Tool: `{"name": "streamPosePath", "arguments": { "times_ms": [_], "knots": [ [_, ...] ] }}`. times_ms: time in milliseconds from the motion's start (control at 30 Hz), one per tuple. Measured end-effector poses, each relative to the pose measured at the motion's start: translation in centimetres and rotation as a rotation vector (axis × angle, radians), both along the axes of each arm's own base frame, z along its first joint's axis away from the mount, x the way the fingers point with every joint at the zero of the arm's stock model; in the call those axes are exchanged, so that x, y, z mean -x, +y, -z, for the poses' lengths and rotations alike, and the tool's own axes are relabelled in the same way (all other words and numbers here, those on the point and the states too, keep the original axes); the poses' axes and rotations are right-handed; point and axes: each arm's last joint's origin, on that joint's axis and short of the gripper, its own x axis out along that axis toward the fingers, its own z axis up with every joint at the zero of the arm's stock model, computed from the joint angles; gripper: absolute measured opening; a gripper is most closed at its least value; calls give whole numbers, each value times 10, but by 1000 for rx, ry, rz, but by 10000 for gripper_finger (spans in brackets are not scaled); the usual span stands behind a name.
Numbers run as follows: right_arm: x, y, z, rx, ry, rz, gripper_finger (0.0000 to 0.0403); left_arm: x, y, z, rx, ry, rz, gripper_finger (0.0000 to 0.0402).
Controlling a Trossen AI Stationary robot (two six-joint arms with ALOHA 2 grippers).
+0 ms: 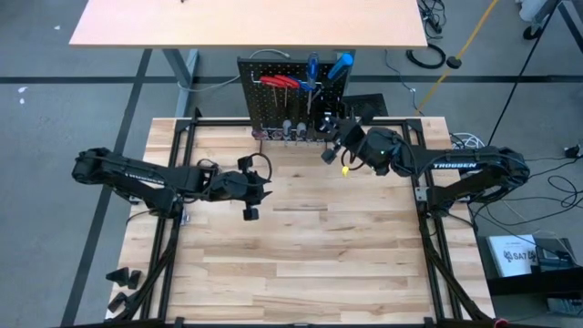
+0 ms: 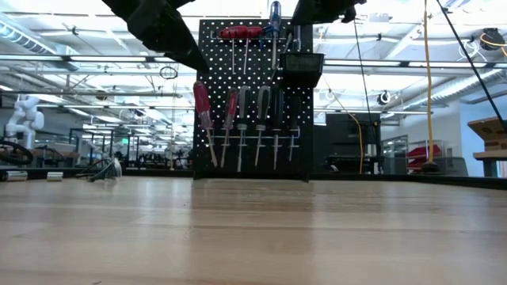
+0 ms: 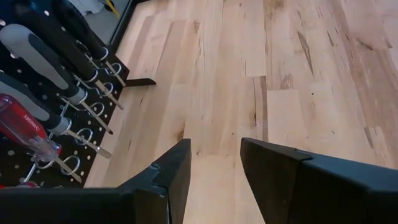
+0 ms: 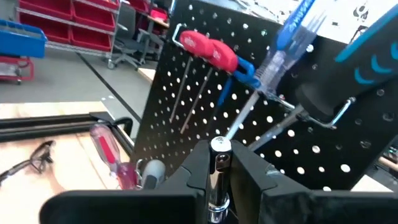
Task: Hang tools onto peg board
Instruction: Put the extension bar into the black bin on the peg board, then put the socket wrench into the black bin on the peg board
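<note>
Two dark arms working over the pale wooden plank table (image 1: 301, 246), all placed here relative to the upright black perforated metal peg board (image 1: 293, 100) standing at the table's far edge. Hanging high on the peg board: a pair of red-handled hex keys (image 2: 239, 33) beside a blue-handled screwdriver (image 2: 275, 16) and a thicker black-and-blue-handled screwdriver (image 4: 348, 74), with a square black bin (image 2: 302, 70) fixed just below them. Lining the lower part of the board: a row of screwdrivers, the red clear-handled one (image 2: 203, 107) tilting at the end farthest from the bin, grey-and-black-handled ones (image 3: 43, 53) sitting in wire hooks alongside. Lying on the table just beside that same end of the board: nothing. Hovering close in front of the board's bin side: the right gripper (image 4: 219, 169), pinching a slim silver metal piece (image 4: 217, 163) upright between its fingers. Waiting well out from the board, over the bare planks: the left gripper (image 3: 214, 174), fingers parted by a narrow gap and holding nothing.
</note>
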Motion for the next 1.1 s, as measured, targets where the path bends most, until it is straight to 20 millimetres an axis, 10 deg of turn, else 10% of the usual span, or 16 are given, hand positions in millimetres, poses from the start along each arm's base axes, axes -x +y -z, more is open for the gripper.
{"name": "streamPosePath", "arguments": {
  "times_ms": [800,1100],
  "knots": [
    [0,-1,3,4,38,11,141,3,0,3,11,37,-14,148],
    [1,27,-2,-5,13,-96,143,21,3,20,103,237,-179,148]
  ]
}}
